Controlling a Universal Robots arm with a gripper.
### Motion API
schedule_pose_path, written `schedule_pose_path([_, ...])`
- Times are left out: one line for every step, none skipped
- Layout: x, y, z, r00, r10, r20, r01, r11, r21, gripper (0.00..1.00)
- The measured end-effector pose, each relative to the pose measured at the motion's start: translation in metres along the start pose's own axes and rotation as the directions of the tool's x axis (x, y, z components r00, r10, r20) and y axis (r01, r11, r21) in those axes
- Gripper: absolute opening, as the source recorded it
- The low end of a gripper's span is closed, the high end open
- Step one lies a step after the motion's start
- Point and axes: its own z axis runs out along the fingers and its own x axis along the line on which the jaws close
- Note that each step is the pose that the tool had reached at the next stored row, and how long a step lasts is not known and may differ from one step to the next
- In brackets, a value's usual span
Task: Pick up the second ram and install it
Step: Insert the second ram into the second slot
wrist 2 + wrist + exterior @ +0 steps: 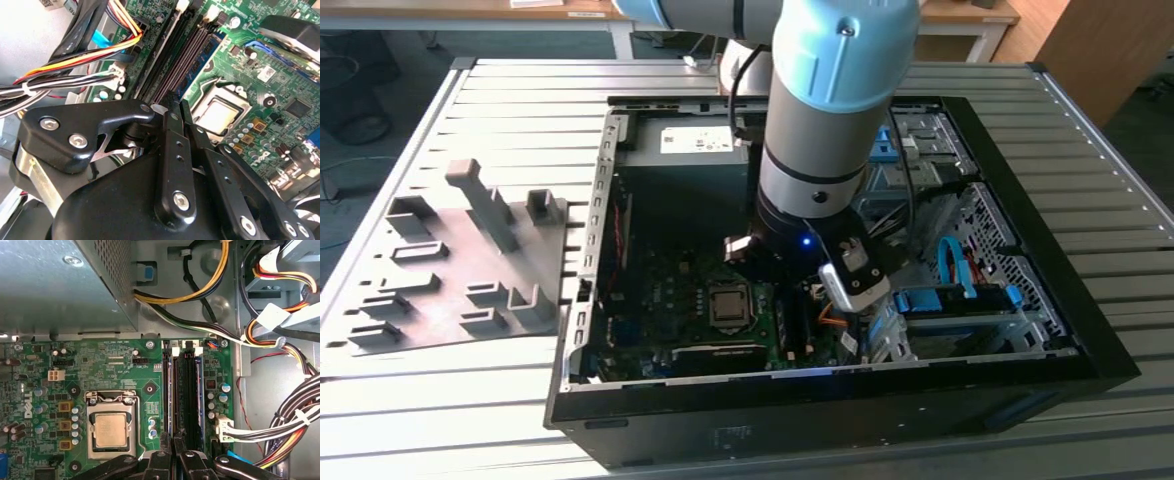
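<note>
Item 1, foremost: black jointed metal gripper (175,446), linkages crowding both wrist views. Its fingers (172,145) are drawn tight together, tips down on the row of memory slots.

Item 2: grey moulded plastic holder tray (440,300), on the slatted table at the exterior view's left, well apart from the arm.

Item 3: open black steel computer case (594,300), lying flat with the green motherboard (115,360) exposed.

Item 4: square silver processor in its metal socket (111,430), just beside the slot row.

Item 5: the second ram (170,390), a thin dark board with a bluish sheen. It stands on edge along a slot to the exterior view's right of the processor, and its near end reaches the fingertips. Read as pinched between them, though the contact itself is hidden.

Item 6: bundle of black, yellow and red cables (295,415), beyond the slots and clear of the fingers.

Step in hand, as judged: installation, the pick-up done. Seating calls for the board square to its slot and a straight downward press until the white end latches (159,107) close.
</note>
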Motion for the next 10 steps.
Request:
schedule_pose_path([0.0,0.0003,0.0007,1.0,0.0,0.0001,0.0,1.0,-0.0002,0.14])
schedule_pose_path([0.0,0.0006,0.0012,1.0,0.0,0.0,0.0,1.0,0.0,0.14])
schedule_pose_path([0.0,0.0009,0.0015,1.0,0.0,0.0001,0.0,1.0,-0.0001,0.14])
schedule_pose_path([0.0,0.001,0.0015,1.0,0.0,0.0,0.0,1.0,-0.0003,0.14])
schedule_pose_path([0.0,0.001,0.0015,1.0,0.0,0.0001,0.0,1.0,-0.0002,0.14])
schedule_pose_path([0.0,0.001,0.0015,1.0,0.0,0.0,0.0,1.0,-0.0002,0.14])
schedule_pose_path([0.0,0.0011,0.0013,1.0,0.0,0.0004,0.0,1.0,-0.0003,0.14])
schedule_pose_path([0.0001,0.001,0.0005,1.0,0.0,0.0008,0.0,1.0,-0.0002,0.14])
schedule_pose_path([0.0002,0.001,-0.0005,1.0,0.0,0.0014,0.0,1.0,-0.0003,0.14])
schedule_pose_path([0.0003,0.001,-0.0018,1.0,0.0,0.002,0.0,1.0,-0.0004,0.14])
